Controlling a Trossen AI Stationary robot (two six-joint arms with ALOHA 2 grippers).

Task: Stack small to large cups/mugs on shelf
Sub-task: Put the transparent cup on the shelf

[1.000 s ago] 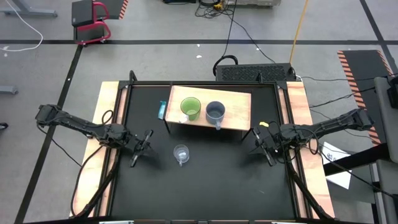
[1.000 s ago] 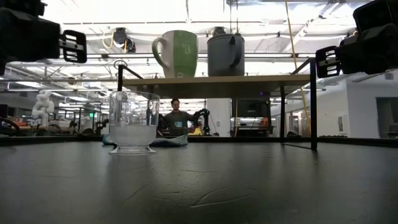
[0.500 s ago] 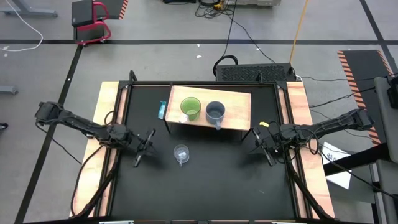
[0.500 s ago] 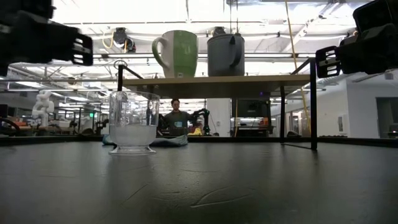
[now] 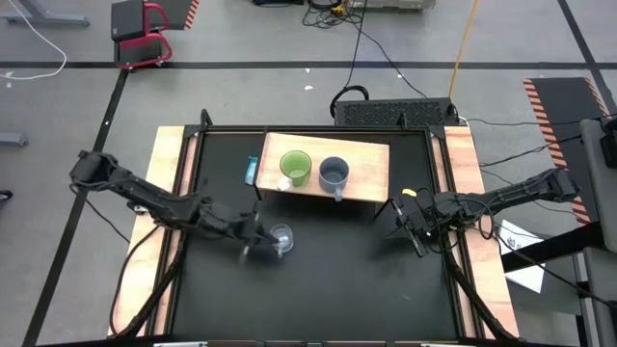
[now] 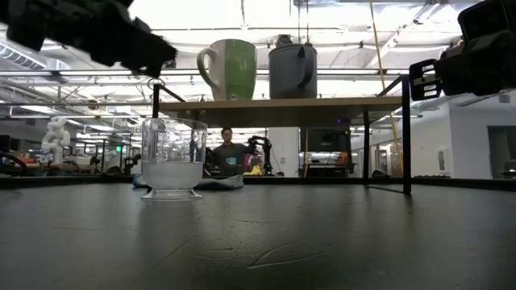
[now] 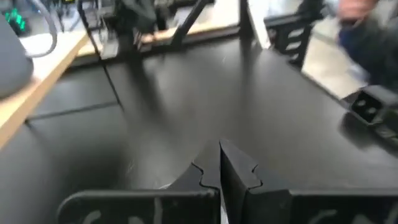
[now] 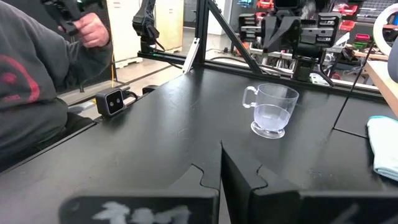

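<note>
The lime-green mug (image 5: 295, 169) and grey-blue mug (image 5: 334, 173) stand side by side on the wooden shelf (image 5: 371, 164). The clear glass cup (image 5: 281, 238) sits on the black tabletop (image 5: 337, 280), at six o'clock from the shelf. The left gripper (image 5: 253, 234), fingers pressed together, hovers at the cup's nine o'clock. The right gripper (image 5: 413, 231), also closed, waits at three o'clock. This looks like the approach; next, the left fingers must spread to take the cup.
</note>
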